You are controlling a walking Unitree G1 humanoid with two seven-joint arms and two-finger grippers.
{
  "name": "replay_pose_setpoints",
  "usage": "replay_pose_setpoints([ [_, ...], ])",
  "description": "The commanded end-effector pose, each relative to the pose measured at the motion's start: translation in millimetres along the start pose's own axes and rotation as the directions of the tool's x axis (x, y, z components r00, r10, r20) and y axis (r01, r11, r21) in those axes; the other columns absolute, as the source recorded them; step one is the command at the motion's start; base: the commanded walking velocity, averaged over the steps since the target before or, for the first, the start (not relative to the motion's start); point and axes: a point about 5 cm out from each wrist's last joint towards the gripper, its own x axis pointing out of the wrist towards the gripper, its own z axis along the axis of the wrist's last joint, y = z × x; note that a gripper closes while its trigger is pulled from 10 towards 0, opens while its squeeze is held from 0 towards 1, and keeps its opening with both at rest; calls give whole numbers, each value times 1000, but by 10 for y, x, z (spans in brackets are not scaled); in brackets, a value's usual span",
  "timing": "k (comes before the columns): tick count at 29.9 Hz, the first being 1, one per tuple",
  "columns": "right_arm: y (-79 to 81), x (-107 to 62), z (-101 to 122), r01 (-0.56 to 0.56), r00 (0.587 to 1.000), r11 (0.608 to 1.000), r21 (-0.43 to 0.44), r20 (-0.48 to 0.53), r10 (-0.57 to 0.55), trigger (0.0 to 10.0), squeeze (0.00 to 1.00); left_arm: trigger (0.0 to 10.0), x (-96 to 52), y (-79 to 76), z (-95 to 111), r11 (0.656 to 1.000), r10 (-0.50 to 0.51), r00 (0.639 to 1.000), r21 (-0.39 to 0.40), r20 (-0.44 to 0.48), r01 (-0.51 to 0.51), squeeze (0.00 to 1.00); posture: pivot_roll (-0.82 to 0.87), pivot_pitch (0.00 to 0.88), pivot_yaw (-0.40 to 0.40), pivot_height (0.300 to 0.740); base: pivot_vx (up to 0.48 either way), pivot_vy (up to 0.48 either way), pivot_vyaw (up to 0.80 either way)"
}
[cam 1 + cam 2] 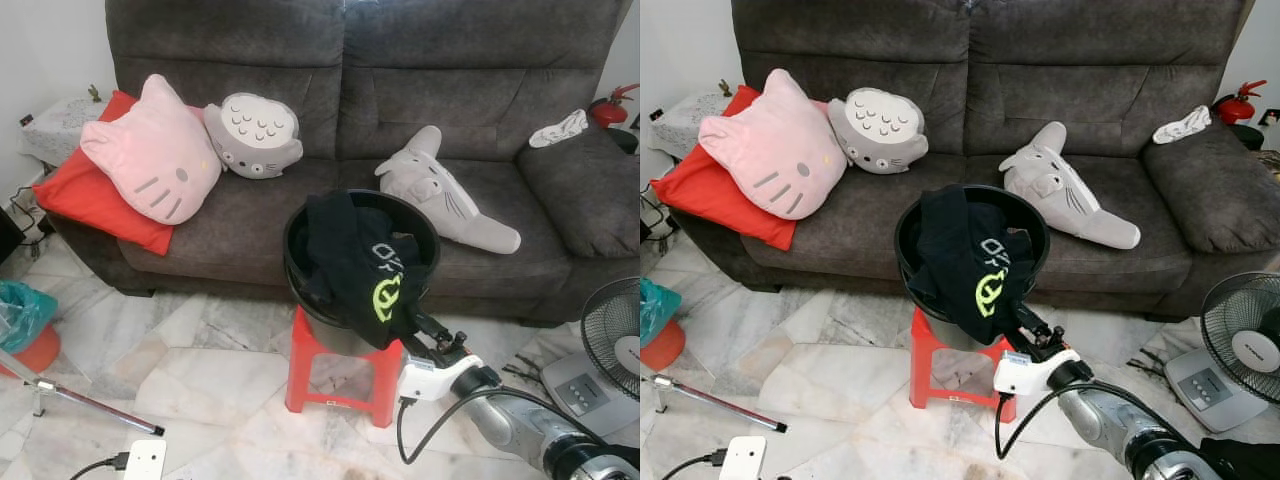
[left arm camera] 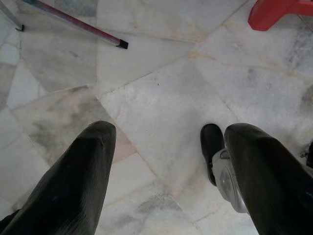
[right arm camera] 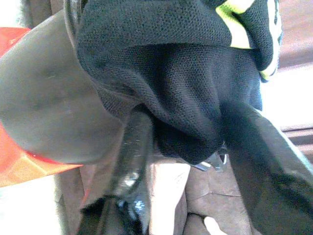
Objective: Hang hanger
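The right pincer (image 1: 1023, 325), on its silver arm with a white wrist block, reaches up from the near right to the near rim of the round black plastic basin (image 1: 300, 225). In the right wrist view its two black fingers (image 3: 128, 161) stand on either side of a hanging fold of the black mesh garment with neon-yellow print (image 1: 355, 265), spread around the cloth; whether they actually pinch it I cannot tell. A small piece of shiny metal (image 3: 211, 161) peeks out under the fold there, too little of it to name. No hanger can be made out in any view; if there is one, the garment covers it.

The garment is heaped in the basin and spills over its near right edge. The basin sits on a small red plastic stool (image 1: 340, 372) that stands on the pale marble-tiled floor (image 1: 200, 350).

The left pincer (image 2: 161, 171) hangs low on the near left, its fingers spread wide over the floor tiles.

Behind the stool runs a dark grey fabric sofa (image 1: 480, 90). On its seat lie, from the left, a red cushion (image 1: 90, 200), a pink cat-face pillow (image 1: 150, 150), a round grey plush toy (image 1: 252, 135) and, to the right, a long grey plush toy (image 1: 440, 190). A white floor fan (image 1: 610, 345) stands at the right edge.
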Motion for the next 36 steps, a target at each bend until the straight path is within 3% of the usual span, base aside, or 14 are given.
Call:
replay_pose_setpoints([
  [1,-179,87,3,74,997,997,4,20,-74,0,0,10000,-12,48,-39,1000,17,1000,2,-10,-17,0,-137,0,14,740,0,0,0],
  [6,-537,176,46,232,971,970,67,49,-235,0,0,10000,-8,28,-25,1000,16,1000,2,-3,-16,0,-136,0,12,740,0,0,0],
  [15,-875,260,83,351,932,923,161,32,-360,0,0,10000,-8,30,-24,1000,11,1000,5,-5,-11,0,-147,0,17,740,0,0,0],
  [17,-963,295,78,367,927,906,213,1,-376,0,0,10000,-7,29,-23,1000,8,1000,5,-6,-8,0,-147,0,16,740,0,0,0],
  [19,-1129,334,56,417,905,849,323,-61,-421,0,0,10000,-5,16,-17,1000,-1,1000,-2,-5,1,0,-141,0,12,740,0,0,0],
  [25,-1293,348,-46,442,895,796,413,-153,-418,0,0,10000,1,5,-5,1000,-2,1000,-8,-8,2,0,-141,0,12,740,0,0,0],
  [27,-1451,292,-238,556,831,660,504,-314,-460,0,0,10000,3,5,-2,1000,0,1000,-9,-12,0,0,-140,0,10,740,0,0,0],
  [28,-1451,292,-238,556,831,660,504,-314,-460,0,0,10000,3,5,-2,1000,0,1000,-9,-12,0,0,-140,0,10,740,0,0,0],
  [30,-1447,256,-343,607,795,580,544,-408,-449,0,0,10000,2,11,-7,1000,1,1000,-9,-14,-1,0,-142,0,10,740,0,0,0],
  [32,-1275,133,-556,672,738,466,576,-573,-355,0,0,10000,-2,20,-21,1000,2,1000,-11,-17,-2,0,-138,0,8,740,0,0,0],
  [33,-1275,133,-556,672,738,466,576,-573,-355,0,0,10000,-2,20,-21,1000,2,1000,-11,-17,-2,0,-138,0,8,740,0,0,0],
  [34,-1182,72,-619,695,716,400,597,-626,-309,0,0,10000,-5,23,-29,1000,2,1000,-12,-18,-2,0,-137,0,9,740,0,0,0],
  [35,-1182,72,-619,695,716,400,597,-626,-309,0,0,10000,-5,23,-29,1000,2,1000,-12,-18,-2,0,-137,0,9,740,0,0,0],
  [36,-1097,32,-652,706,704,364,607,-659,-267,0,0,10000,-7,26,-35,1000,2,1000,-11,-19,-2,0,-143,0,10,740,0,0,0],
])
